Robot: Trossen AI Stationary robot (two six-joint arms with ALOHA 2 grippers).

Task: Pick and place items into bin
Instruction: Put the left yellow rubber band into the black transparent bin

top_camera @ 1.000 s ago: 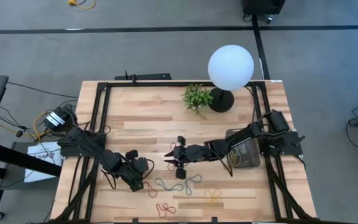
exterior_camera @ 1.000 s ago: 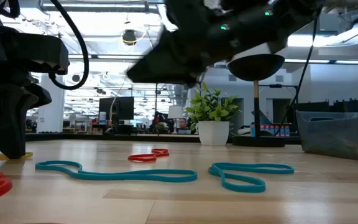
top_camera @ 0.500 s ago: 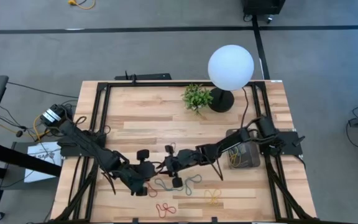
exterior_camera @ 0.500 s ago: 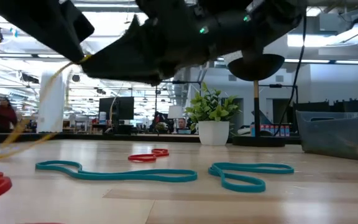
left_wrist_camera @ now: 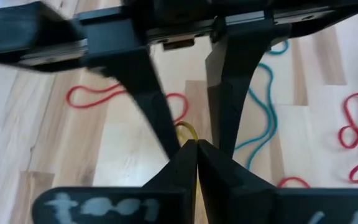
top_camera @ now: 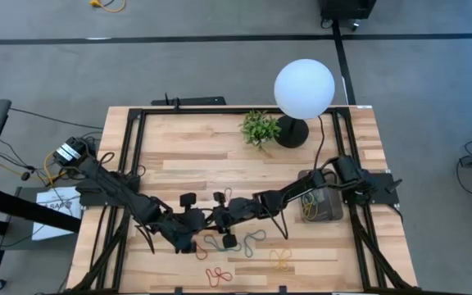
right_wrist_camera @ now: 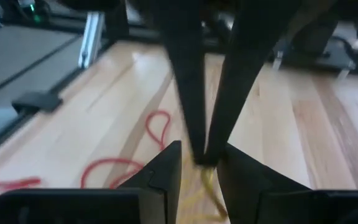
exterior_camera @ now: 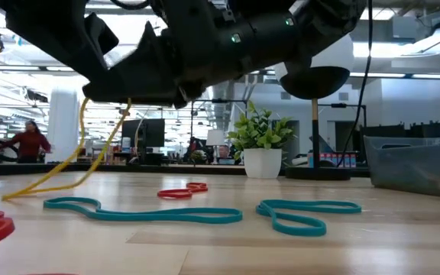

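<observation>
My left gripper (left_wrist_camera: 196, 152) is shut on a yellow rubber band (exterior_camera: 75, 164) above the table's near middle (top_camera: 201, 221). My right gripper (right_wrist_camera: 201, 168) is open and faces it (top_camera: 213, 219). Its two fingers stand on either side of the left fingertips and the band without touching them. Teal bands (exterior_camera: 143, 212), (exterior_camera: 308, 210) and red bands (exterior_camera: 182, 191), (top_camera: 218, 274) lie flat on the wood, and another yellow band (top_camera: 281, 260) lies near the front edge. The dark grey bin (top_camera: 322, 201) stands at the table's right with bands inside. My left gripper pinches the yellow band's upper end (left_wrist_camera: 186, 130) between its two fingertips, coming from above and slanting down. The band hangs slack below the fingers in a long curve. Its lower end (exterior_camera: 10, 195) reaches the tabletop.
A small green plant (top_camera: 259, 127) and a round white lamp (top_camera: 304, 90) on a black base stand at the table's far side. Black rails (top_camera: 133, 147) frame the tabletop. A person (exterior_camera: 29, 141) shows in the room beyond the table.
My left gripper has risen off the table with the yellow band, drawing its upper end up while the lower end stays down. My right arm has moved a little toward the table's left and now has its fingers around the left fingertips.
</observation>
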